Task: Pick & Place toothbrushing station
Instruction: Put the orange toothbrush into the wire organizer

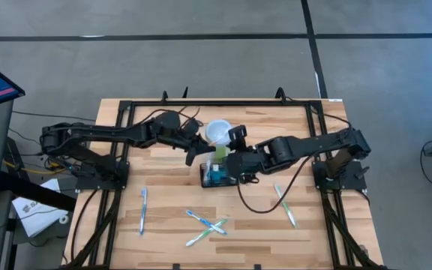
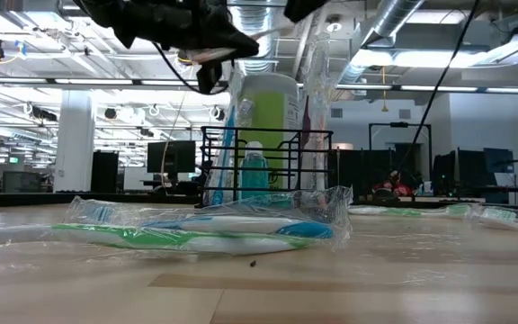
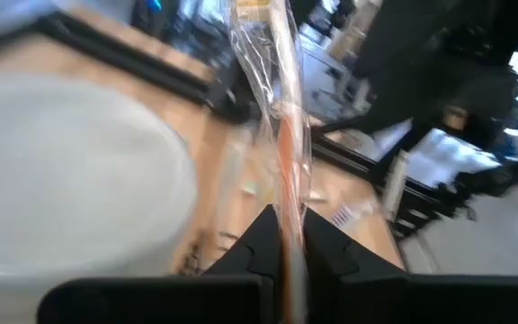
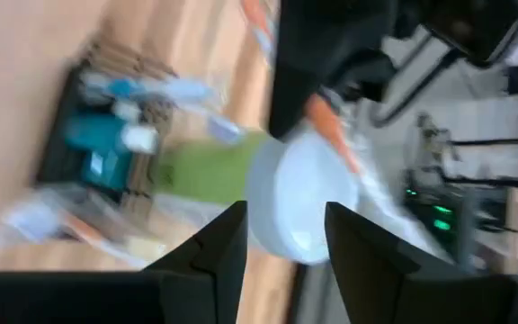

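The left gripper (image 3: 281,261) is clamped on a plastic-wrapped toothbrush (image 3: 286,135) above the green cup (image 1: 217,136); the right gripper's (image 4: 281,243) fingers stand apart, empty, over the black wire-mesh caddy (image 1: 217,175) at mid-tabletop (image 1: 313,232). The caddy looks light and rigid; its top rim wire seems the surest hold.

Open-plan lab (exposed ducts (image 2: 403,36), monitors (image 2: 174,157), wooden bench (image 1: 163,232)).

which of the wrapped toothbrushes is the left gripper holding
The orange-handled toothbrush, pinched in the left gripper beside the cup. The others lie flat on the table or stand in the caddy.
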Controlling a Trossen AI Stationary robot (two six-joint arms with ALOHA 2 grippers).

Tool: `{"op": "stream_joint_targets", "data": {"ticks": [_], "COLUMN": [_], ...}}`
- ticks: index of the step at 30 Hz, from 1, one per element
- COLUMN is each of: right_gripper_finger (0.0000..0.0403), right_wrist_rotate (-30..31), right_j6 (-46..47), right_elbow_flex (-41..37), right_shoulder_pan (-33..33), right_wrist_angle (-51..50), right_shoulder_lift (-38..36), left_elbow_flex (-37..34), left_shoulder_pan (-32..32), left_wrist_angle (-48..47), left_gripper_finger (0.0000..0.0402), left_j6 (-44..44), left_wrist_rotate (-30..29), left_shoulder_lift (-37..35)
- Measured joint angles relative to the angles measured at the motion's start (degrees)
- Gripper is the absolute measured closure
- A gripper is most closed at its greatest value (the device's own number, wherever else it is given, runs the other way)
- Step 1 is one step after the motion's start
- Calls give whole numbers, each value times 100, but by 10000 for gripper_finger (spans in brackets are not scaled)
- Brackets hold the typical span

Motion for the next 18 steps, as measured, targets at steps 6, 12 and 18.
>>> {"op": "stream_joint_targets", "data": {"ticks": [6,12,18], "right_gripper_finger": [283,307,319], "right_wrist_rotate": [-597,-735,-732], "right_j6": [559,1127,1481], "right_elbow_flex": [-5,-259,-1176], "right_shoulder_pan": [7,-34,-123], "right_wrist_angle": [-138,-262,461], "right_shoulder_lift": [-283,-643,-1319], "left_elbow_flex": [-115,-1065,-2043], "left_shoulder_pan": [-441,-831,-1075], "left_wrist_angle": [256,1615,3568], "left_gripper_finger": [393,393,393], "left_j6": [460,557,846], "left_wrist_rotate": [-749,-1338,-1890], "left_shoulder_lift": [-379,-788,-845]}}
